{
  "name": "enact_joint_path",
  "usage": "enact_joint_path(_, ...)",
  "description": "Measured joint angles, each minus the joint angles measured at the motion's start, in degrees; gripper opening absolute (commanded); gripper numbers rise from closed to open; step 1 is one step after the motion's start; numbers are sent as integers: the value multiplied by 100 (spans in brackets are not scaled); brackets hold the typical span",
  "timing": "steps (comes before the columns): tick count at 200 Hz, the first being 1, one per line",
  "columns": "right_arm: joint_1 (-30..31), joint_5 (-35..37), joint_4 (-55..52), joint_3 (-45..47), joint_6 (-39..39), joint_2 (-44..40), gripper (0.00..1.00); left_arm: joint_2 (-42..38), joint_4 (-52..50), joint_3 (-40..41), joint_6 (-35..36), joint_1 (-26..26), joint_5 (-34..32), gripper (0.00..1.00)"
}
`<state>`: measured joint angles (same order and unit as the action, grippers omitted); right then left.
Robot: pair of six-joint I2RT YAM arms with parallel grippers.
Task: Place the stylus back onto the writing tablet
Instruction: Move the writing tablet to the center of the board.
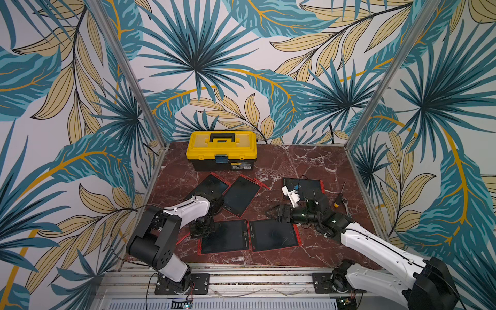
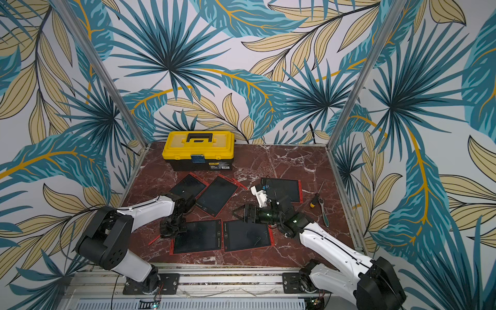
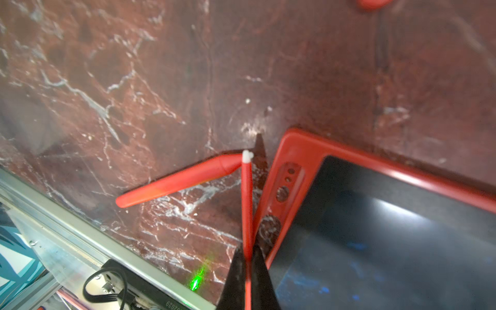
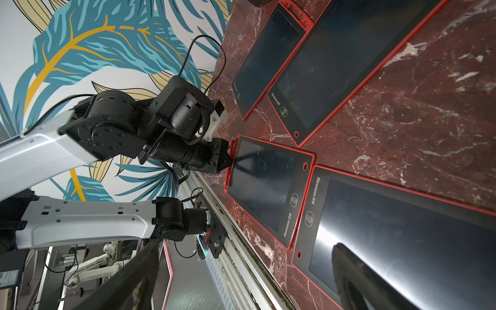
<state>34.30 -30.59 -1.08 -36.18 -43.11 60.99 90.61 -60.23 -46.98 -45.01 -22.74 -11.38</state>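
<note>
In the left wrist view my left gripper is shut on a thin red stylus with a white tip. The stylus runs just outside the red rim of the front left writing tablet, a dark screen in a red frame. Its tip meets the end of a second red stylus lying on the marble. In both top views the left gripper points down at that tablet's left edge. My right gripper hangs open and empty above the front right tablet.
Two more tablets lie behind, and another sits partly under the right arm. A yellow toolbox stands at the back. A screwdriver lies at the right. The table's metal front rail is close to the left gripper.
</note>
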Motion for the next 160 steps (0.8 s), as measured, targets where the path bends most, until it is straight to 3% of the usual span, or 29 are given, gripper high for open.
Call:
enact_joint_path(92, 11, 422, -85, 339, -63, -254, 100, 450, -229, -387, -487, -542, 321, 0)
enact_joint_path(160, 11, 706, -203, 459, -109, -293, 100, 474, 2, -660, -839, -1019, 1165, 0)
